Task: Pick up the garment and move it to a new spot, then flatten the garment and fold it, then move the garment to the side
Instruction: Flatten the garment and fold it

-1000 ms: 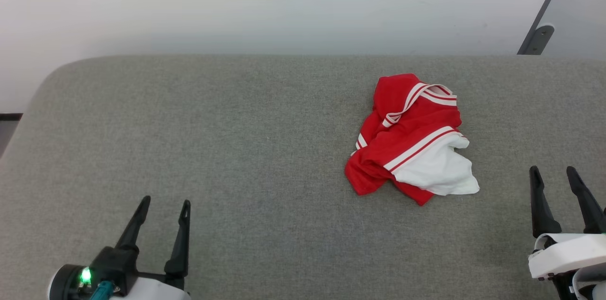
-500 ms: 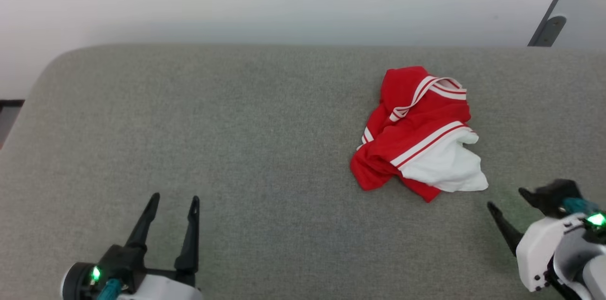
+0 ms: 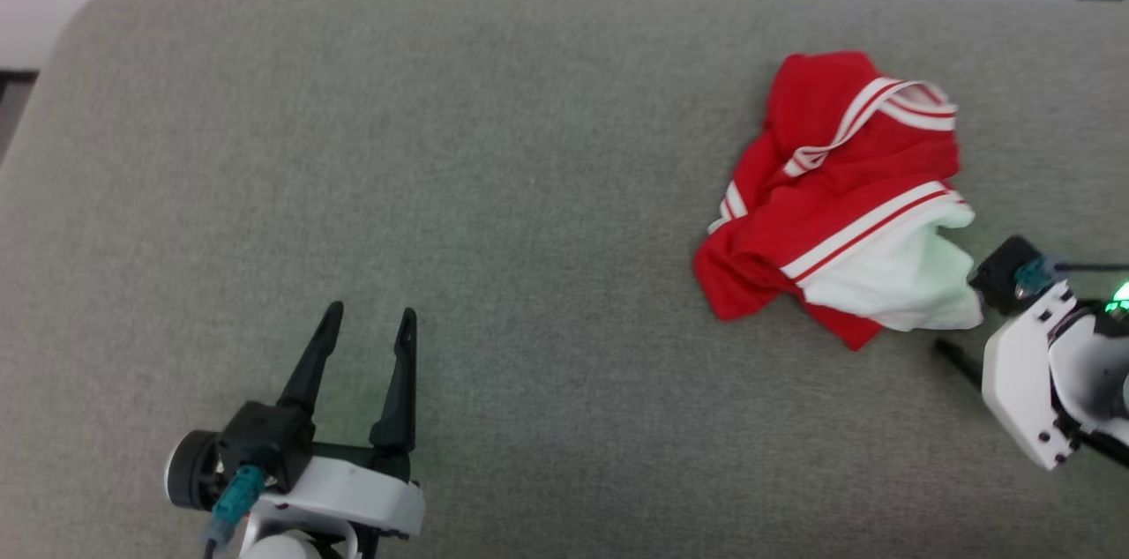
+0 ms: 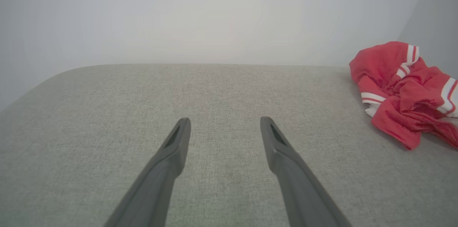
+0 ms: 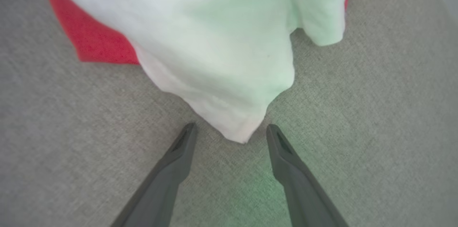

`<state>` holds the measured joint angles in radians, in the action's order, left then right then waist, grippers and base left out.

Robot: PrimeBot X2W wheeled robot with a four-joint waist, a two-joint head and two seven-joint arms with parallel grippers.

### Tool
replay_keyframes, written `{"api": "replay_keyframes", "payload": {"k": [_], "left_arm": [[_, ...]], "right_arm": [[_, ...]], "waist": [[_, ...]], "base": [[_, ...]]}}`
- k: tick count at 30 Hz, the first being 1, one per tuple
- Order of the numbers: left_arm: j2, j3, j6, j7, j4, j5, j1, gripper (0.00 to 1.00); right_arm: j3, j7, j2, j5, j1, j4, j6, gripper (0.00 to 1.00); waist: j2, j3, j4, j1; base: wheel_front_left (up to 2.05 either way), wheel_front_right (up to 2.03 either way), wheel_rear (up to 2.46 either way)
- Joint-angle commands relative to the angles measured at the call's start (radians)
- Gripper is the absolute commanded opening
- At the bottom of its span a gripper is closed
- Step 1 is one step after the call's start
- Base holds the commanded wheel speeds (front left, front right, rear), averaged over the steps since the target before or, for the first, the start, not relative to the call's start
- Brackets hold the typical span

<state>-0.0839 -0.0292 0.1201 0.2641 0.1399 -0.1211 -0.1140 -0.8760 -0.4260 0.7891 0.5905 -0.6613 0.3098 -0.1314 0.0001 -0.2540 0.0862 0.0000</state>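
Left gripper (image 3: 370,310): we log it at 7 o'clock in the head view, low over the grey fabric surface (image 3: 529,189). Fingers spread wide, nothing between them, nothing touched. It is well apart from the garment.

Right gripper (image 5: 230,126): at 4 o'clock in the head view, jaws wide. In its wrist view the white corner of the garment (image 3: 838,215) hangs down into the gap between the two fingertips. Nothing is clamped. We cannot tell whether either finger brushes the cloth.

Garment: a crumpled heap at 2 o'clock on the surface. Red folds lie toward 10 o'clock of the heap, and striped white-and-red trim runs across its middle. The white panel is at 4 o'clock, nearest the right gripper. A green lamp (image 3: 1122,293) on that wrist tints the white cloth.
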Motion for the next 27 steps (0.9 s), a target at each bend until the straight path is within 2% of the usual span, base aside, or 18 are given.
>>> {"api": "replay_keyframes", "payload": {"k": [1,6,7,8,10,19,27], "left_arm": [[0.006,0.002,0.004,0.0,0.001,0.002,-0.012,1.0],[0.018,0.002,0.008,0.0,0.007,0.003,-0.026,1.0],[0.019,0.001,0.008,0.0,0.008,0.004,-0.028,1.0],[0.02,0.0,0.008,0.0,0.009,0.005,-0.03,1.0],[0.022,-0.001,0.01,0.0,0.014,0.008,-0.035,1.0],[0.021,0.016,0.01,0.0,0.014,0.014,-0.033,1.0],[-0.002,-0.012,0.011,0.0,0.017,-0.001,-0.048,1.0]], "right_arm": [[-0.025,0.009,0.007,0.007,-0.018,0.014,0.001,1.0],[-0.095,0.039,0.0,0.038,-0.071,0.06,0.002,1.0],[-0.114,0.038,-0.002,0.043,-0.079,0.068,0.002,0.78],[-0.132,0.039,-0.005,0.049,-0.085,0.075,0.002,0.42],[-0.153,0.05,-0.009,0.059,-0.096,0.092,0.003,0.0],[-0.153,0.105,0.078,0.1,-0.082,0.131,0.002,0.0],[-0.039,0.162,0.164,0.135,-0.064,0.188,0.002,0.0]], "waist": [[-0.0001,-0.048,0.034,0.0],[-0.0001,-0.07,0.035,0.0],[-0.0001,-0.072,0.034,0.0],[-0.0001,-0.074,0.033,0.0],[-0.0001,-0.074,0.029,0.0],[-0.0001,-0.066,-0.013,0.0],[-0.0001,-0.08,-0.049,0.0]], "base": [[0.0,0.0,0.0],[0.0,0.0,0.0],[0.0,0.0,0.0],[0.0,0.0,0.0],[0.0,0.0,0.0],[0.0,0.0,0.0],[0.0,0.0,0.0]]}}
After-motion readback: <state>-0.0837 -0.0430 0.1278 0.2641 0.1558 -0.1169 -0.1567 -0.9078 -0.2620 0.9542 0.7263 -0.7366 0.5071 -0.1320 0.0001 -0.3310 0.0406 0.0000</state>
